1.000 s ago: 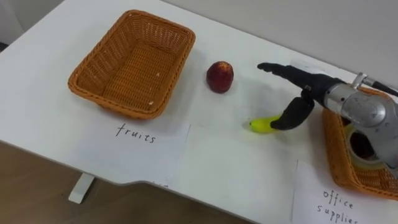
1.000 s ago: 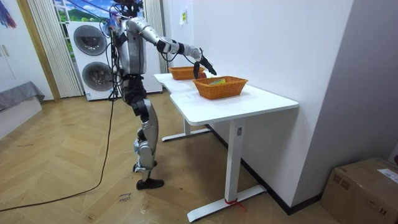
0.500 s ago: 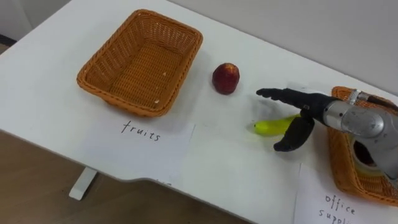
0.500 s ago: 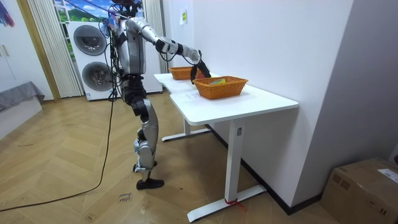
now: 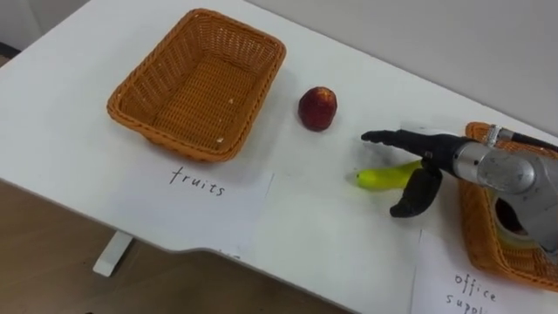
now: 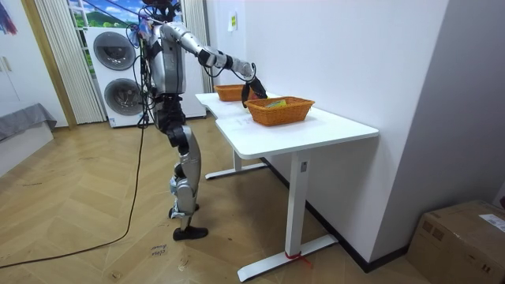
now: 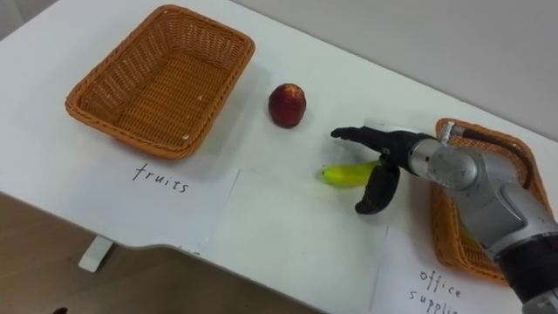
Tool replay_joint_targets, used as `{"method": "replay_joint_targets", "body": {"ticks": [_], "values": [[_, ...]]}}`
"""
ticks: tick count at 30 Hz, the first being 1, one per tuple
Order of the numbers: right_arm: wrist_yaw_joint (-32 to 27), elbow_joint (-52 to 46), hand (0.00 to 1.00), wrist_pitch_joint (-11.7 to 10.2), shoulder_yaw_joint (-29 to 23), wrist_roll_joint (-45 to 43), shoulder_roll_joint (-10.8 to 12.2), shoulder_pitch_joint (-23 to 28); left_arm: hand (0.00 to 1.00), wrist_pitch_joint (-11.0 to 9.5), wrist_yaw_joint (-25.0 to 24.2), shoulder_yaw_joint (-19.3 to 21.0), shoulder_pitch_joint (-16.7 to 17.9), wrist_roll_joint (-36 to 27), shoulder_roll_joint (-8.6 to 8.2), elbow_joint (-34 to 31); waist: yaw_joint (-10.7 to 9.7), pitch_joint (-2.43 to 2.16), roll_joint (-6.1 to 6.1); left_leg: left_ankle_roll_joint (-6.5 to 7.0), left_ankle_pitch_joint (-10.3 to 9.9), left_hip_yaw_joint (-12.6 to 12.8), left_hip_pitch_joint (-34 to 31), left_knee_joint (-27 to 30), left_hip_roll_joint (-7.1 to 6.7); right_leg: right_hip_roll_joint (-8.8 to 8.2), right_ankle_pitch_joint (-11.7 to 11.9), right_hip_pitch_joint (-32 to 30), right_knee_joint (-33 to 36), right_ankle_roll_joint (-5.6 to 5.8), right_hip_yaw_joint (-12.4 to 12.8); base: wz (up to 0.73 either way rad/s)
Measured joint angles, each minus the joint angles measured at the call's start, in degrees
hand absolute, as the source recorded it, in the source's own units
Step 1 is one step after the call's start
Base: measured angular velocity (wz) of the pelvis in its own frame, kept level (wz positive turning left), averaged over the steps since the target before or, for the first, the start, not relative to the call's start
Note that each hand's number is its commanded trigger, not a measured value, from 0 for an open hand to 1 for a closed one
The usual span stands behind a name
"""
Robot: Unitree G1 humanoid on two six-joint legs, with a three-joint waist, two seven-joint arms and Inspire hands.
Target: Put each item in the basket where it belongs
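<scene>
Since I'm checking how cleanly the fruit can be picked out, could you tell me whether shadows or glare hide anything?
Left eye view: soft, even light, no glare on the white table; the apple throws only a faint shadow; the banana is partly covered by the right hand, not by shadow. Room view: the nearer basket is evenly lit.

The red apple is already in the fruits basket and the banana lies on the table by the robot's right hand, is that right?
Not quite: the left eye view shows the red apple on the white table, beside the fruits basket, not in it. The banana does lie on the table by the right hand.
</scene>
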Motion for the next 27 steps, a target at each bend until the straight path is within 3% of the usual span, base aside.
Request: {"method": "replay_joint_targets", "body": {"ticks": [17, 18, 19, 25, 27], "values": [[-1.1, 2.7, 0.00, 0.0, 1.7, -2.6, 0.0, -0.1, 0.00, -0.1, 1.2, -1.2, -0.8, 1.1, 0.00, 0.0, 0.7, 0.79, 1.08, 0.00, 0.0, -0.2, -0.3, 0.0, -0.04, 0.01, 0.0, -0.1, 0.0, -0.03, 0.0, 0.00], [-1.3, 2.7, 0.66, 0.0, 1.8, -2.9, 0.0, -0.1, 0.00, 0.0, 1.2, -1.3, -0.8, 1.1, 0.00, 0.0, 0.7, 0.81, 1.10, 0.00, 0.0, -0.2, -0.3, 0.0, -0.04, 0.01, 0.0, -0.1, 0.0, -0.04, 0.0, 0.00], [-1.4, 2.7, 1.00, 0.0, 1.9, -3.4, 0.0, -0.1, 0.00, 0.0, 1.2, -1.5, -0.8, 1.1, 0.00, 0.0, 0.8, 0.86, 1.19, 0.01, 0.0, -0.2, -0.4, 0.1, -0.04, 0.03, 0.1, -0.1, 0.0, -0.05, 0.0, 0.00], [-4.2, 2.8, 1.00, 0.0, 1.8, -5.8, 0.0, -0.1, 0.00, 0.0, 1.1, -2.7, -1.1, 1.1, -0.10, 0.0, 1.2, 0.79, 1.54, 0.02, 0.0, -0.3, -1.1, 0.8, 0.02, 0.13, 0.3, -0.6, 0.0, -0.13, 0.1, 0.00], [-5.2, 2.7, 1.00, 1.3, 1.7, -6.8, 0.0, -0.6, 0.00, 0.0, 1.1, -2.8, -1.8, 1.0, -0.09, 0.0, 2.3, 0.74, 1.56, 0.03, 0.0, -0.3, -1.1, 0.9, 0.02, 0.13, 0.3, -0.6, 0.1, -0.13, 0.0, 0.00]]}}
